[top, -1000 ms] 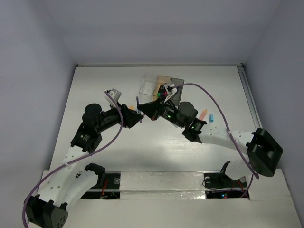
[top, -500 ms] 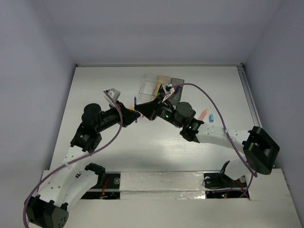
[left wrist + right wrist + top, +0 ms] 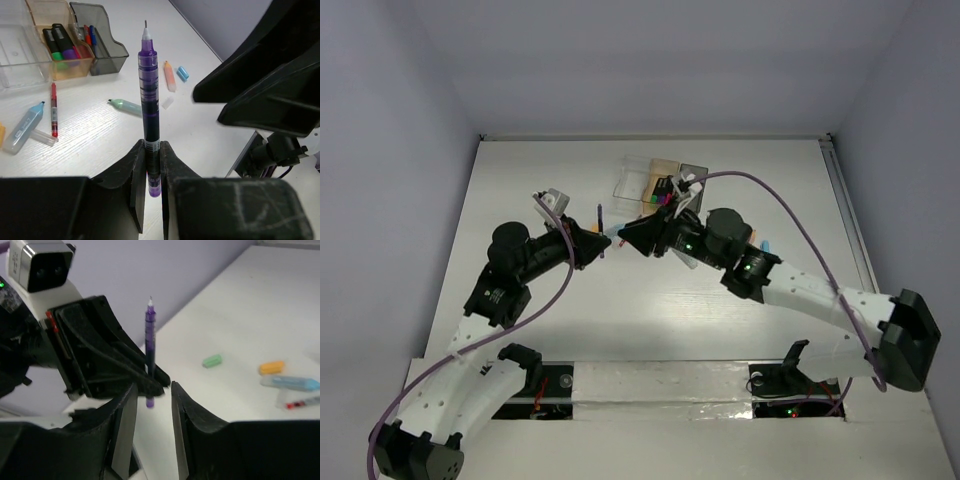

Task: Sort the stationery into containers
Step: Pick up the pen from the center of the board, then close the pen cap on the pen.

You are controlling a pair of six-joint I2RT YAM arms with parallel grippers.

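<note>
Pen [image 3: 150, 100] in left jaws, right-wrist view shows right jaws parted

White plank table [image 3: 520, 170], pale lilac walls [image 3: 650, 60] — soft, even light

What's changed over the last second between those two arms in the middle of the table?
The purple pen was handed over. The left gripper closed on its lower end, then the right gripper let go and opened, its elbow swinging out to the right. The pen, upright, drifted slightly left with the left gripper. The three boxes stayed where they were.
</note>
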